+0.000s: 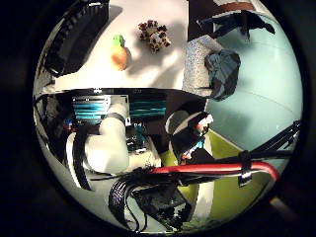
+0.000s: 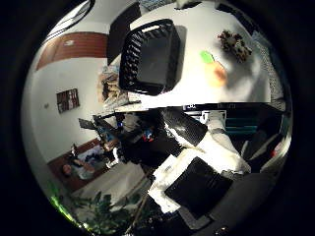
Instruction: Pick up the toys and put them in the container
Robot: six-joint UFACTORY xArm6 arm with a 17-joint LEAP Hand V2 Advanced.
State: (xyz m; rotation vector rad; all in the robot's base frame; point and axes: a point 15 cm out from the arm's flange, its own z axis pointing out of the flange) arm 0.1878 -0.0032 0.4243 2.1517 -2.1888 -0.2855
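Note:
On the white table (image 2: 197, 88) stands a black mesh container (image 2: 150, 56), and nothing shows inside it. An orange toy fruit with a green top (image 1: 119, 54) lies a short way from the container. Beside the fruit lies a brown and cream spotted plush toy (image 1: 154, 35). My hand is up above the area of the table edge, far from both toys and touching neither. White and black parts of the robot show below the table edge in both palm views.
A grey upholstered chair (image 1: 200, 66) with a dark garment (image 1: 223, 74) draped on it stands at the table's end near the plush toy. Teal-fronted equipment (image 1: 148, 106) sits under the table edge. Green plants (image 2: 103, 211) are in the room behind.

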